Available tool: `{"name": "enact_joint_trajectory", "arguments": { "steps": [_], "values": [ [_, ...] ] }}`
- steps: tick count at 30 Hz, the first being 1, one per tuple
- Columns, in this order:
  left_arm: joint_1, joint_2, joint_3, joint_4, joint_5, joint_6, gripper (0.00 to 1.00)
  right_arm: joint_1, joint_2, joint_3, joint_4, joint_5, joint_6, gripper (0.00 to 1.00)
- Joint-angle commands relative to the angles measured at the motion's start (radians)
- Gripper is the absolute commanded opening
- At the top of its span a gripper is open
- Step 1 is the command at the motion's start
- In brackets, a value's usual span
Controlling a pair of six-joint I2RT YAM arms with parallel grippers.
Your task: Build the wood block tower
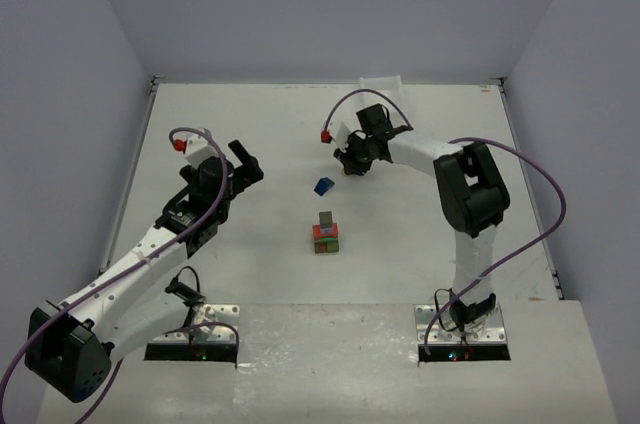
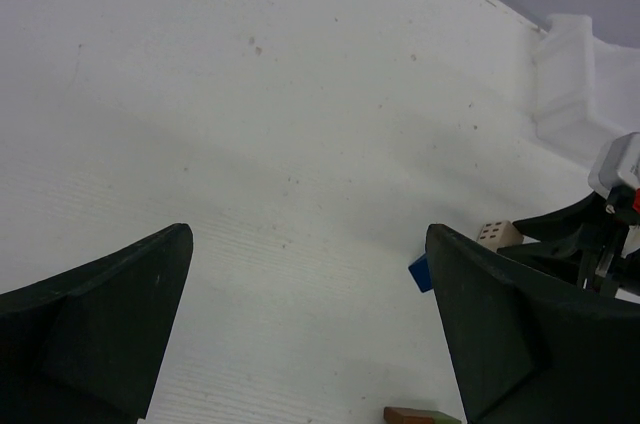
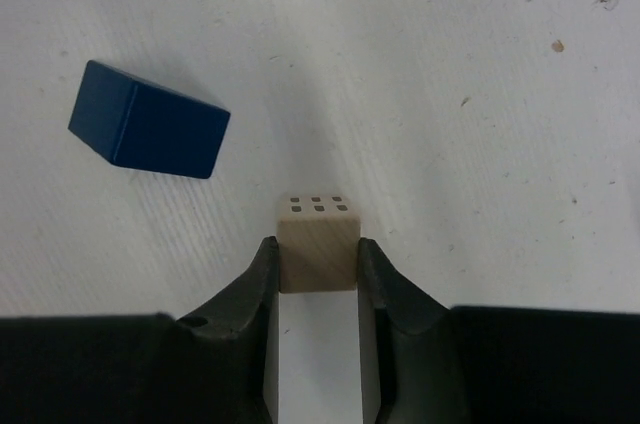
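The tower [image 1: 325, 232] stands mid-table, a short stack of green, brown and red-orange blocks with a grey block on top. Its top edge [image 2: 420, 415] shows at the bottom of the left wrist view. A blue roof-shaped block [image 1: 323, 185] [image 3: 148, 121] [image 2: 420, 272] lies on the table beyond the tower. My right gripper [image 1: 352, 162] [image 3: 317, 249] is shut on a beige block with dark dots [image 3: 318, 242] [image 2: 498, 234], which rests on the table right of the blue one. My left gripper [image 1: 248, 166] [image 2: 308, 234] hangs open and holds nothing, left of the tower.
A white plastic tray [image 1: 380, 81] [image 2: 575, 94] sits at the table's far edge, behind the right arm. Grey walls close in the table on three sides. The arm bases stand at the near edge.
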Motion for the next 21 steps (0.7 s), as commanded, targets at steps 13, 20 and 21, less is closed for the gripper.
{"name": "enact_joint_trajectory", "arguments": {
  "steps": [13, 20, 21],
  "values": [
    [0.007, -0.047, -0.019, 0.058, 0.063, -0.004, 1.00, 0.188, -0.477, 0.097, -0.338, -0.102, -0.078, 0.16],
    [0.006, -0.039, -0.023, 0.034, 0.080, -0.008, 1.00, 0.347, -0.476, 0.205, -0.625, -0.014, -0.056, 0.16],
    [0.006, -0.040, -0.026, 0.034, 0.082, -0.008, 1.00, 0.366, -0.480, 0.197, -0.642, 0.006, -0.066, 0.16]
  ]
}}
